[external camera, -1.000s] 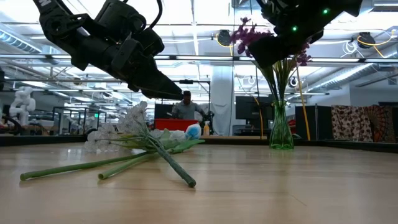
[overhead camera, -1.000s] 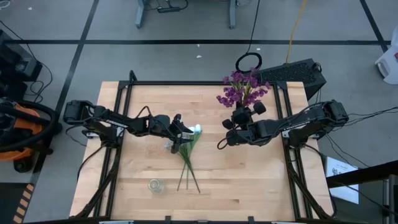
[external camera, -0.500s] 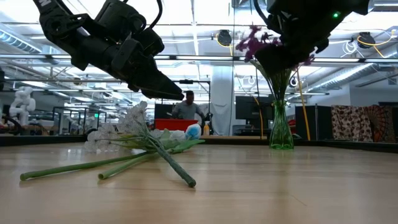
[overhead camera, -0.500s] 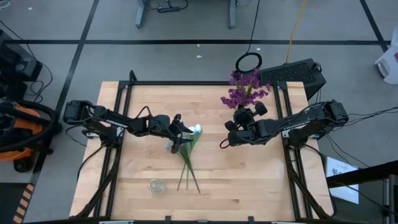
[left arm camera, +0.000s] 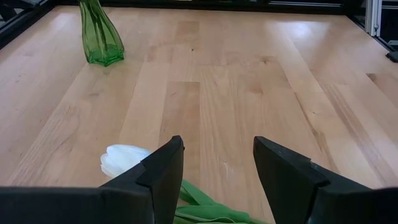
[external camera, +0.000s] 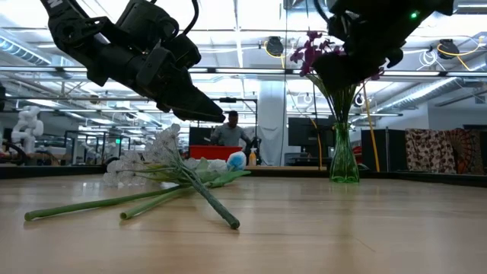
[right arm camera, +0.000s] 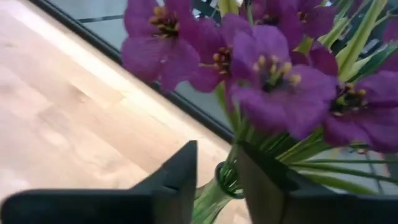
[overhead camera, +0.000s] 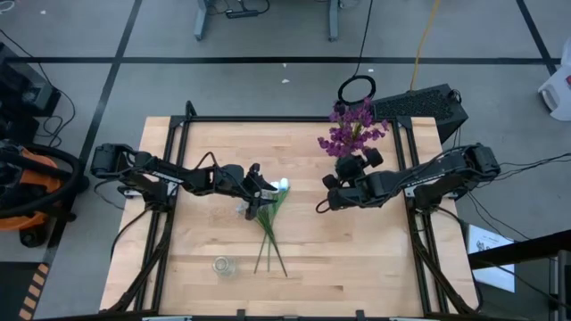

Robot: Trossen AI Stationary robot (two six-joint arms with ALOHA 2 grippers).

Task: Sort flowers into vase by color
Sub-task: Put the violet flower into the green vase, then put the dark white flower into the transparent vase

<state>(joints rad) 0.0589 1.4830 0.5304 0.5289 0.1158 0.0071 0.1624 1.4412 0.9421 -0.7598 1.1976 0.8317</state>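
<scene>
Left gripper [overhead camera: 268, 188] hangs over mid-table above the loose flowers, fingers [left arm camera: 163, 168] spread apart with nothing between them. Just under it lies a white tulip bud [left arm camera: 124, 159]

Loose flowers [overhead camera: 270, 227] lie flat on the wooden table [overhead camera: 357, 259], stems fanning toward 6 o'clock from the blossoms; in the low view white blossom clusters [external camera: 144, 161] and a pale blue sprig [external camera: 236, 160] rest at the far end of the stems

Green glass vase [external camera: 344, 156] stands upright toward 1 o'clock from table centre, purple flowers [overhead camera: 352, 129] in it

Right gripper [overhead camera: 323, 203] sits at about 7 o'clock from the purple blossoms, raised above the table. Its fingers [right arm camera: 171, 177] stand a narrow gap apart beside the vase neck and green stems; no grip on a stem visible

Small clear glass jar [overhead camera: 222, 266] near the front edge, at 9 o'clock from the stem ends

A person [external camera: 228, 131] in the room beyond
</scene>
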